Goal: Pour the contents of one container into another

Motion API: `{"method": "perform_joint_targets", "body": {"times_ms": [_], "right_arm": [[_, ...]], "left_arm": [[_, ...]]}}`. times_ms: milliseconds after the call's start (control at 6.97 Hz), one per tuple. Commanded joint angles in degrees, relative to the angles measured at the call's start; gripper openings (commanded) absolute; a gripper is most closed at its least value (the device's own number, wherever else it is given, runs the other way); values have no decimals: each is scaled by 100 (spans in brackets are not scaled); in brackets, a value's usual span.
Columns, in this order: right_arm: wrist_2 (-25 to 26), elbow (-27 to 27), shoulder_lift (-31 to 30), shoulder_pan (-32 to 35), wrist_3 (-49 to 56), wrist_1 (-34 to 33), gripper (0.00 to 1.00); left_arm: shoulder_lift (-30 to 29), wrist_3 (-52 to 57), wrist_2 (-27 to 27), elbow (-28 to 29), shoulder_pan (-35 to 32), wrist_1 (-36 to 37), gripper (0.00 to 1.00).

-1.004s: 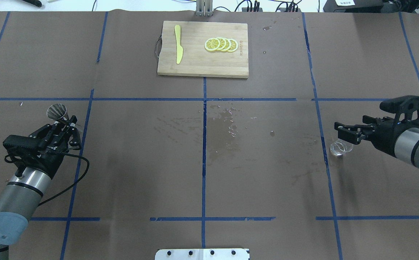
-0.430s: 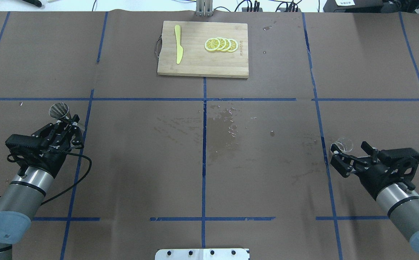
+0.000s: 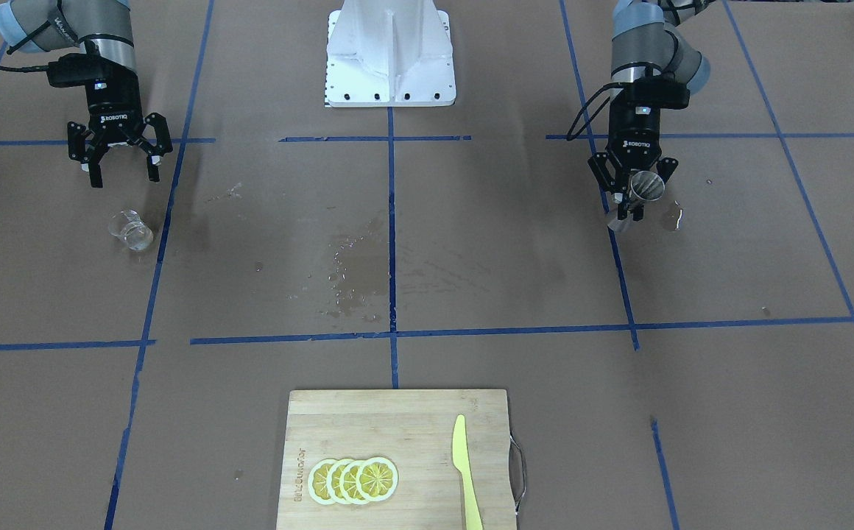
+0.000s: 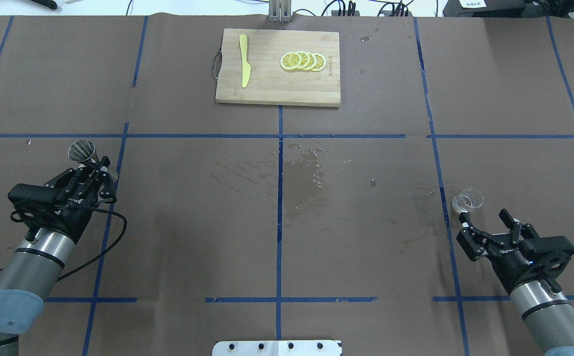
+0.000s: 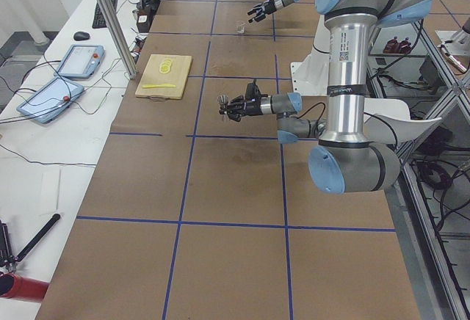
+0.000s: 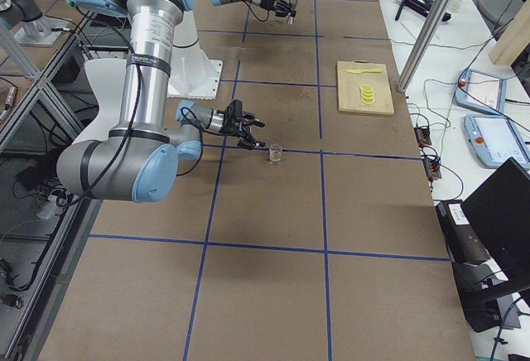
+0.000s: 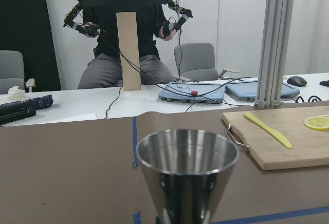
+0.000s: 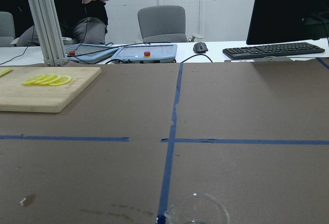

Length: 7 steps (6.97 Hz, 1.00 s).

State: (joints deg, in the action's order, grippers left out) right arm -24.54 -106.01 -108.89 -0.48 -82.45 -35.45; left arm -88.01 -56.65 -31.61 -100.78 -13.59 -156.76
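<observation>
Saw the clear glass cup [image 4: 467, 200] standing on the brown table paper [image 4: 356, 237] at the robot's right, just beside a blue tape line [image 4: 439, 168]. Looked short, round and see-through, rim and base showing as two pale rings from overhead. Stood upright, mouth upward; could not make out which way the lip pointed. Found the right gripper [image 4: 483, 217] near it on the robot's side, apart from it, jaws spread wide and holding nothing, fingertips aimed toward the cup.

Saw the steel jigger [image 4: 81, 151] at the robot's left, clamped at its narrow waist by the left gripper [image 4: 100, 167], jaws drawn narrow around it. Looked silver and polished, two cones joined tip to tip, the upper one hollow and dark inside. Read its long axis as close to vertical in the wrist and side views, wide mouth upward. Saw the lower rim held clear of the paper. Noted a wet patch [image 3: 673, 216] just beside it, more wet marks [image 4: 311, 173] mid-table, and well apart at the far edge a wooden cutting board [image 4: 277, 89] carrying lemon slices [image 4: 303, 61] and a yellow knife [image 4: 244, 59].
</observation>
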Motion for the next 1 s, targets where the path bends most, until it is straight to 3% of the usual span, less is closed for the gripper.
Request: {"method": "perform_joint_targets", "body": {"times_ms": [0,430,861], "right_arm": [[343,701,461,-31,-51,3,96],[301,810,570,-31,-16,21,95],[-128,940,641,178,36,30,94]], "left_arm": [[-14,-4,5,6,-4,-3,0],[-14,-4,5,6,-4,-3,0],[-6,-4,5,15,-4,-3,0]]}}
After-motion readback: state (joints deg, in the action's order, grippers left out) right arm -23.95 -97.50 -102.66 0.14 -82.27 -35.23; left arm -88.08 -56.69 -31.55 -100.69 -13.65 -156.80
